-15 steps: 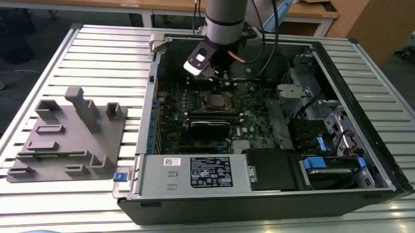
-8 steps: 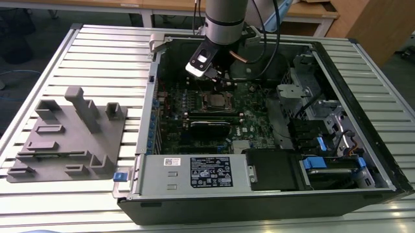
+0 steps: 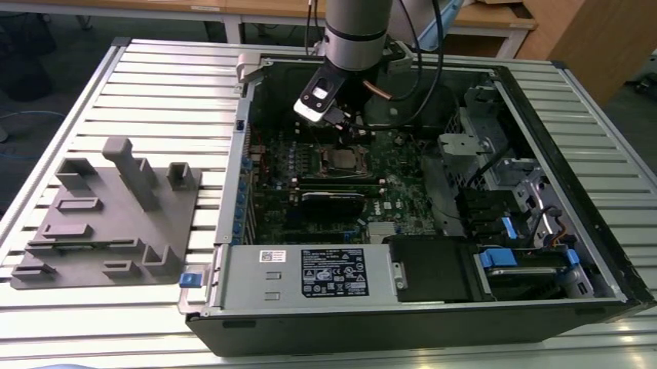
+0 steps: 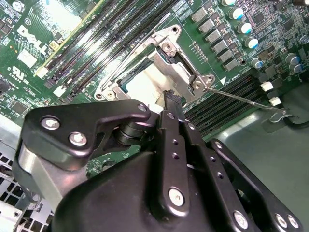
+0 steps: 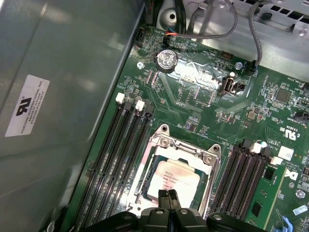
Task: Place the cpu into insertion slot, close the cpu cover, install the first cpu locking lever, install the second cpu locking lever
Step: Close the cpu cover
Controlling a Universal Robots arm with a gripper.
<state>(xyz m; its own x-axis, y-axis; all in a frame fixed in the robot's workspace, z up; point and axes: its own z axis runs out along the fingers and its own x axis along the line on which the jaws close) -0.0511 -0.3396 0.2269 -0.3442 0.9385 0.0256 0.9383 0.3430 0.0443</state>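
Slatted table (image 3: 123, 84) bears the case (image 3: 590, 192); cpu (image 5: 177, 179) sits in insertion slot (image 5: 146, 169).

Open computer case (image 3: 411, 330) all round the claw (image 3: 344, 129), on a slatted metal surface (image 3: 154, 84). Long black memory slots (image 5: 116, 154) close on either side of the claw. Coin battery (image 5: 166, 60) farther out on the green board (image 5: 193, 96). Grey moulded holder (image 3: 113, 223) well apart from the claw, toward the exterior view's left. Labelled silver power supply (image 3: 308, 273) inside the case, also well apart.
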